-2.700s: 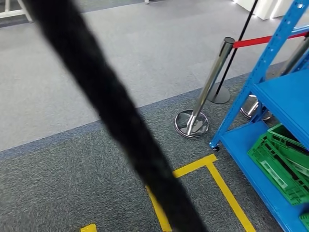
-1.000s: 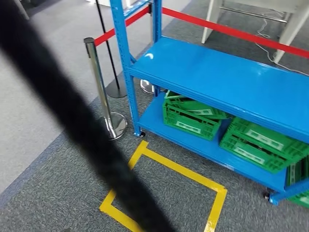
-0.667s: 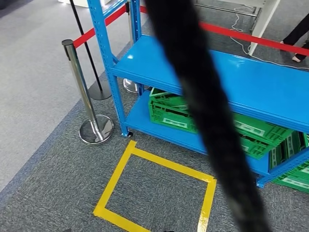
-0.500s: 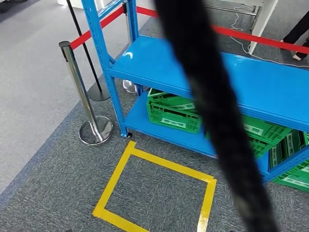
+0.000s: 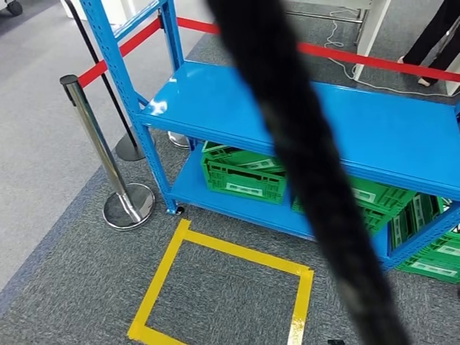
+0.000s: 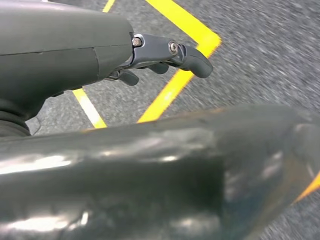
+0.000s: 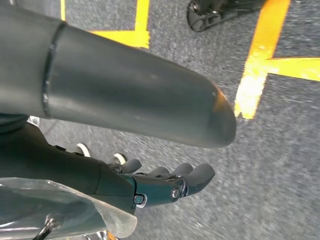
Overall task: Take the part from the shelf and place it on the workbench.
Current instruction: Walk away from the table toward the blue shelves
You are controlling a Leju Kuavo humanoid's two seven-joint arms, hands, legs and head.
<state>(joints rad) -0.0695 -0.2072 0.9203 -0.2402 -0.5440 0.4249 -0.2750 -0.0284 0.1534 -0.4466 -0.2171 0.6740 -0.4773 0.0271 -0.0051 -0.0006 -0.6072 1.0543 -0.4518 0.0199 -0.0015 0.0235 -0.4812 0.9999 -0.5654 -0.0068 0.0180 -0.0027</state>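
A thick black cable (image 5: 304, 165), blurred and close to the camera, ran diagonally from the top centre of the head view to the lower right, hiding part of the shelf (image 5: 336, 122) behind it. The shelf was blue, with a bare upper deck across the upper right of the frame and a lower deck under it. Green crates (image 5: 244, 172) sat on the lower deck, more of them leaning at the right edge. At the left stood a chrome post (image 5: 100, 147) on a round base, a red belt (image 5: 124, 49) running from it past the shelf's upright. A yellow tape square (image 5: 222, 287) marked the grey carpet at the lower centre, just in front of the shelf. A person's dark trouser leg (image 5: 428, 36) showed at the upper right.

No part could be made out on the shelf, so its place and look could not be told.

In the left wrist view the left hand (image 6: 166, 55) hung over the carpet and yellow tape, its fingers (image 6: 192, 59) loosely curled, apart, holding nothing. In the right wrist view the right hand (image 7: 166, 182) likewise hung over the carpet, its fingers (image 7: 198, 176) slightly bent, touching nothing.
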